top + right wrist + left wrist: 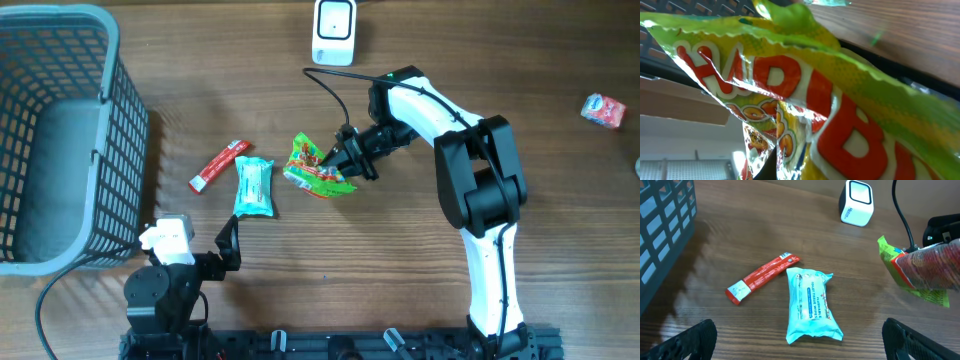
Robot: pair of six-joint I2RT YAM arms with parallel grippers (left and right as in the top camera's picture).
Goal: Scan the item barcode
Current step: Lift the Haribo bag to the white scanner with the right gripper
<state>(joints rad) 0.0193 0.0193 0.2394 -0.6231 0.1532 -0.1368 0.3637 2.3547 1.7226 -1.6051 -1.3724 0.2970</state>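
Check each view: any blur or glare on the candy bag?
Overhead: even light, bag sharp but small. Left wrist: bag blurred at the right edge, wipes pack sharp. Right wrist: bag fills the frame, soft, with glare on the foil.

Count from the overhead view:
- arms: 2, one pincer each: left pincer, right pincer
- basket: 1, grey mesh
- scanner: 1, white
- wrapped items: 4 total
  - green candy bag: 1
  - teal wipes pack: 1
  - red stick sachet: 1
  - small red-and-white packet: 1, far right
- table: 1
- white object at the right edge: can't identify, not counted
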